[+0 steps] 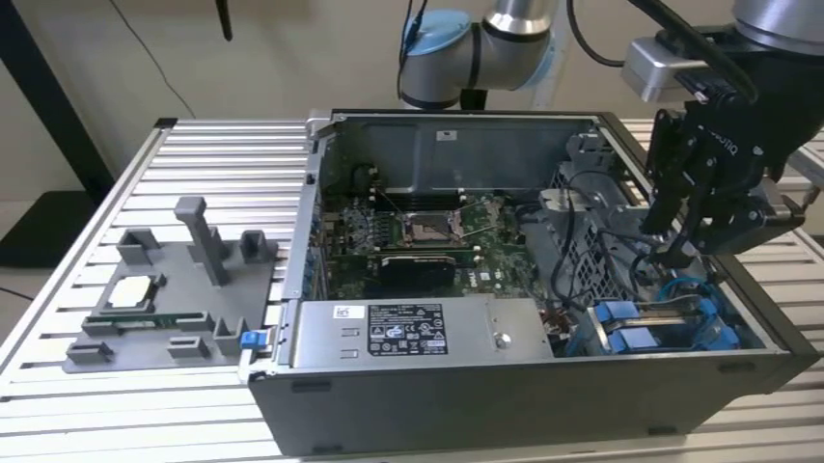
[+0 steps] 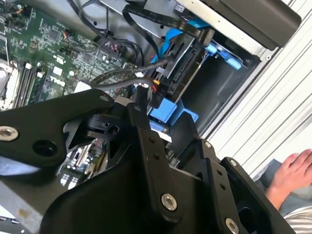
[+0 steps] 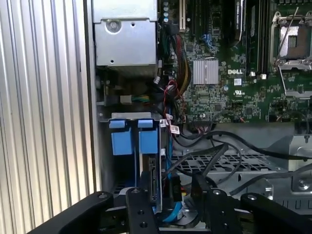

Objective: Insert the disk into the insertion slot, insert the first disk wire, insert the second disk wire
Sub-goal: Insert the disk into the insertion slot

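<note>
The disk (image 3: 148, 142) is seated in the insertion slot (image 3: 104, 156), just beside the claw (image 3: 171, 179), whose fingers (image 3: 141, 204) are spread with a black plug (image 3: 174, 190) between them. Two blue carriers (image 3: 122, 142) are counted, and one claw.

a ribbed aluminium table (image 1: 206, 159) stands before a plain beige wall (image 1: 296, 58), a black post (image 1: 49, 96) beside it.

Soft, even light; pale glare on ribbed table (image 3: 44, 122), shadow inside computer case (image 1: 515, 405).
</note>
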Available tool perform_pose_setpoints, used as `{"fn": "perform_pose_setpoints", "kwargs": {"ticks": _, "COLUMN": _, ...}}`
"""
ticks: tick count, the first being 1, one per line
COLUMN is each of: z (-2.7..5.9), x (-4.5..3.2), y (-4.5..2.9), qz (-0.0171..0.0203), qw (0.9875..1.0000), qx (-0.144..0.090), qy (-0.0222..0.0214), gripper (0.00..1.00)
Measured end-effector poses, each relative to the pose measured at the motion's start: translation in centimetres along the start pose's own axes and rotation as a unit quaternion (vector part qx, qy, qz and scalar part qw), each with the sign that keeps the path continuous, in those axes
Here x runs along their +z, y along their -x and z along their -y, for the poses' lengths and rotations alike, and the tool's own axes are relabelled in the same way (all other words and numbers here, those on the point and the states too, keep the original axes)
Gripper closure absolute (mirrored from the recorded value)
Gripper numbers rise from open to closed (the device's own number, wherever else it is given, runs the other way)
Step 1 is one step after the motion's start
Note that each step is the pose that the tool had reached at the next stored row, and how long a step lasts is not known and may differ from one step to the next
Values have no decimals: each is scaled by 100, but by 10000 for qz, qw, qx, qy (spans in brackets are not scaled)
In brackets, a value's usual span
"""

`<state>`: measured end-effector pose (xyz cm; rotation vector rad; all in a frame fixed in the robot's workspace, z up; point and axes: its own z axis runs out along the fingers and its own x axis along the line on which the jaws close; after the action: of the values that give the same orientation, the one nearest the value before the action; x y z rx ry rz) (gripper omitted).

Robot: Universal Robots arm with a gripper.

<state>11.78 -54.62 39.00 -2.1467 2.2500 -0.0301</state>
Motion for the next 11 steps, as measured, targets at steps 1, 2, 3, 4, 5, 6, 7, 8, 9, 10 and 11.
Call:
{"fn": "perform_pose_setpoints", "kwargs": {"ticks": 1, "z": 2, "x": 13, "y": 0, "qz": 1, "qw": 10000, "qx": -13, "qy": -12, "gripper": 0}}
{"fn": "perform_pose_setpoints", "kwargs": {"ticks": 2, "z": 2, "x": 22, "y": 1, "qz": 2, "qw": 10000, "qx": -28, "qy": -29, "gripper": 0}}
{"fn": "perform_pose_setpoints", "kwargs": {"ticks": 3, "z": 2, "x": 29, "y": 1, "qz": 2, "qw": 10000, "qx": -47, "qy": -50, "gripper": 0}}
{"fn": "perform_pose_setpoints", "kwargs": {"ticks": 4, "z": 2, "x": 34, "y": 1, "qz": 5, "qw": 10000, "qx": -70, "qy": -71, "gripper": 0}}
{"fn": "perform_pose_setpoints", "kwargs": {"ticks": 5, "z": 2, "x": 38, "y": 1, "qz": 7, "qw": 9999, "qx": -94, "qy": -90, "gripper": 0}}
{"fn": "perform_pose_setpoints", "kwargs": {"ticks": 6, "z": 2, "x": 41, "y": 1, "qz": 9, "qw": 9999, "qx": -116, "qy": -109, "gripper": 0}}
{"fn": "perform_pose_setpoints", "kwargs": {"ticks": 7, "z": 3, "x": 43, "y": 0, "qz": 11, "qw": 9998, "qx": -136, "qy": -126, "gripper": 0}}
{"fn": "perform_pose_setpoints", "kwargs": {"ticks": 8, "z": 3, "x": 45, "y": 0, "qz": 14, "qw": 9998, "qx": -148, "qy": -137, "gripper": 100}}
{"fn": "perform_pose_setpoints", "kwargs": {"ticks": 9, "z": 2, "x": 51, "y": 0, "qz": 20, "qw": 9998, "qx": -153, "qy": -147, "gripper": 100}}
{"fn": "perform_pose_setpoints", "kwargs": {"ticks": 10, "z": 2, "x": 56, "y": 0, "qz": 26, "qw": 9998, "qx": -153, "qy": -153, "gripper": 100}}
{"fn": "perform_pose_setpoints", "kwargs": {"ticks": 11, "z": 2, "x": 59, "y": 0, "qz": 34, "qw": 9998, "qx": -153, "qy": -156, "gripper": 100}}
